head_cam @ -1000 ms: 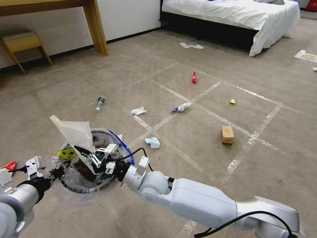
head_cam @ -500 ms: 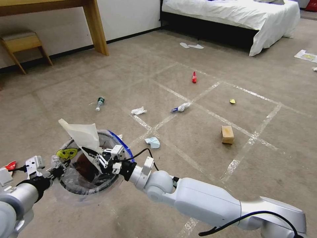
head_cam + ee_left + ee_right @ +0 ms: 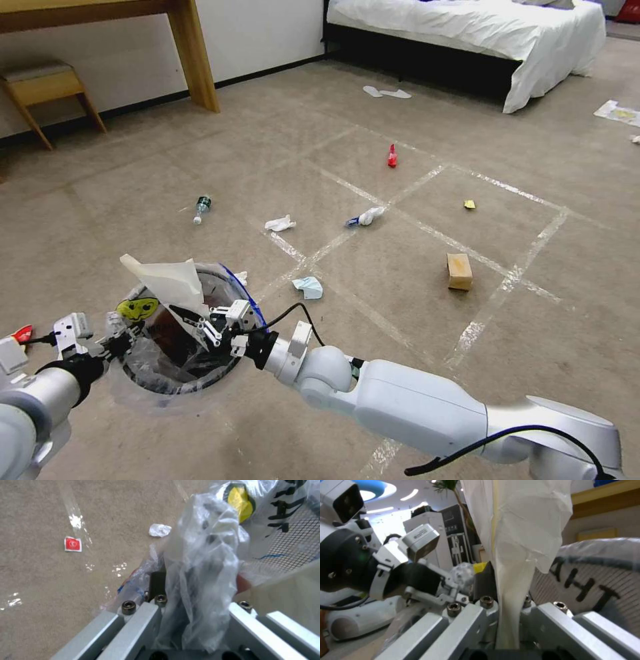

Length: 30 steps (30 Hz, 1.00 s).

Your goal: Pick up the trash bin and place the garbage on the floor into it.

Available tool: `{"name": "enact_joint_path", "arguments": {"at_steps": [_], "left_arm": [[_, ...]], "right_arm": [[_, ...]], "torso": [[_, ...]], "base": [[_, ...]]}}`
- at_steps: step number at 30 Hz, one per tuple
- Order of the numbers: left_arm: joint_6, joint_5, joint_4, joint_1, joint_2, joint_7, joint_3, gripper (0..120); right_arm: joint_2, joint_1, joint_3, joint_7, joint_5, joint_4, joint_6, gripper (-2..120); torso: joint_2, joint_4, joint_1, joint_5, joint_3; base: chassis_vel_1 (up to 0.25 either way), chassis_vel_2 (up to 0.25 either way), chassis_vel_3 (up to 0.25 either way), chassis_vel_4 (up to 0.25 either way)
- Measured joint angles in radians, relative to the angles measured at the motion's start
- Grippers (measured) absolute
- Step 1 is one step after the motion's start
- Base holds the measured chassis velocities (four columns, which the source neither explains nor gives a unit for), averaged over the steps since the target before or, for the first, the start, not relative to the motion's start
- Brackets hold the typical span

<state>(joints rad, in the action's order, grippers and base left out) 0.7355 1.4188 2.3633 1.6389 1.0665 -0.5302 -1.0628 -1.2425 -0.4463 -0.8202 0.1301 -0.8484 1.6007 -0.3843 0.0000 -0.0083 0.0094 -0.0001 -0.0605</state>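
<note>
The trash bin (image 3: 148, 381), round with a crinkled clear liner and a yellow smiley sticker (image 3: 137, 308), hangs just above the floor at lower left. My left gripper (image 3: 119, 344) is shut on its rim and liner (image 3: 200, 562). Over the bin's mouth, my right gripper (image 3: 195, 321) is shut on a cream paper sheet (image 3: 167, 283), which stands up between the fingers (image 3: 515, 555). Garbage lies on the carpet: a plastic bottle (image 3: 201, 208), a white tissue (image 3: 280, 223), a pale blue mask (image 3: 309, 287), a brown box (image 3: 459, 271), and red (image 3: 392, 156) and yellow (image 3: 470, 205) wrappers.
A bed (image 3: 480, 33) stands at the back right, a wooden table leg (image 3: 193, 57) and stool (image 3: 47, 90) at the back left. Tape lines cross the carpet. A red square wrapper (image 3: 72, 544) and a white tissue (image 3: 160, 530) lie below the bin.
My right gripper has carried the paper sheet slightly right and lower, bringing it closer over the bin's mouth. The left gripper keeps holding the bin in nearly the same place.
</note>
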Motion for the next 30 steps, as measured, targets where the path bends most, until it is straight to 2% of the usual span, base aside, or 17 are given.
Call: {"name": "enact_joint_path", "arguments": {"at_steps": [11,24,27,28,30], "left_arm": [[0.0,0.002,-0.001,0.0,0.001,-0.001,0.0,1],[0.0,0.001,-0.001,-0.001,0.004,0.0,0.004,1],[0.0,0.001,-0.001,-0.001,0.004,0.0,0.004,1],[0.0,0.001,-0.001,-0.001,0.004,0.0,0.004,1],[0.0,0.001,-0.001,-0.001,0.004,0.0,0.004,1]], "right_arm": [[-0.042,0.011,-0.025,-0.019,0.012,-0.014,0.0,0],[-0.031,0.024,-0.028,-0.043,0.018,0.009,0.014,0],[-0.02,0.024,-0.023,-0.043,0.021,0.017,0.023,13],[-0.02,0.024,-0.023,-0.043,0.021,0.017,0.023,13],[-0.016,0.024,-0.02,-0.043,0.024,0.018,0.024,25]], "torso": [[0.0,0.0001,0.0,0.0,0.0],[0.0,0.0001,0.0,0.0,0.0],[0.0,0.0,0.0,0.0,0.0],[0.0,0.0,0.0,0.0,0.0],[0.0,0.0001,0.0,0.0,0.0]], "base": [[0.0,0.0,0.0,0.0],[0.0,0.0,0.0,0.0],[0.0,0.0,0.0,0.0],[0.0,0.0,0.0,0.0],[0.0,0.0,0.0,0.0]]}}
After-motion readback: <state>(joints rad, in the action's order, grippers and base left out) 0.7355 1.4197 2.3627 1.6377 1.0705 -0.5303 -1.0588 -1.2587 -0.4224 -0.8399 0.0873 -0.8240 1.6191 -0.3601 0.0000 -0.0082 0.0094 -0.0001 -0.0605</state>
